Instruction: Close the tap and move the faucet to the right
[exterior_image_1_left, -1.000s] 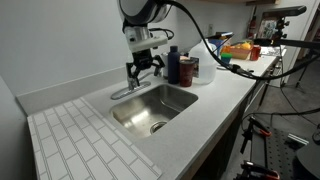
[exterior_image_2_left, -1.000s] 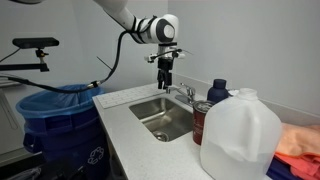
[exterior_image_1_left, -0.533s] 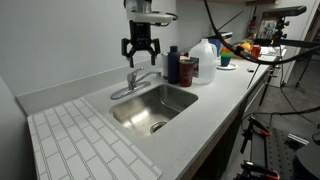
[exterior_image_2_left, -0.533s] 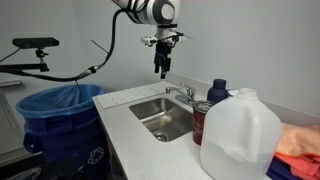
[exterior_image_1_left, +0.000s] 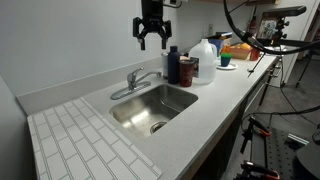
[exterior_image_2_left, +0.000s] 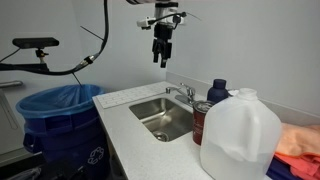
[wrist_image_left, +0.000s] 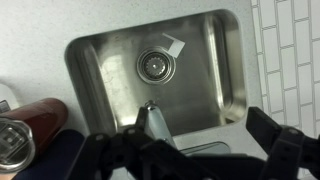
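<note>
The tap (exterior_image_1_left: 137, 74) is a short chrome lever, tilted up on the mixer behind the steel sink (exterior_image_1_left: 160, 108). The faucet (exterior_image_1_left: 119, 93) is a slim chrome spout that points out over the sink, away from the tiled side. Both exterior views show my gripper (exterior_image_1_left: 151, 38), open and empty, high above the mixer and touching nothing; it also shows in an exterior view (exterior_image_2_left: 161, 55). In the wrist view I look straight down past the dark fingers (wrist_image_left: 190, 155) at the tap (wrist_image_left: 153, 118), the faucet (wrist_image_left: 203, 149) and the sink (wrist_image_left: 120, 60).
A dark blue bottle (exterior_image_1_left: 173, 63), a brown can (exterior_image_1_left: 187, 70) and a white jug (exterior_image_1_left: 205, 52) stand beside the sink. A white tiled drainboard (exterior_image_1_left: 80, 140) lies on its other side. A blue bin (exterior_image_2_left: 55, 110) stands past the counter's end. The wall is close behind.
My gripper was down at the tap a second ago. It has risen well above the mixer and shifted a little toward the bottles, still open. The faucet has not visibly moved.
</note>
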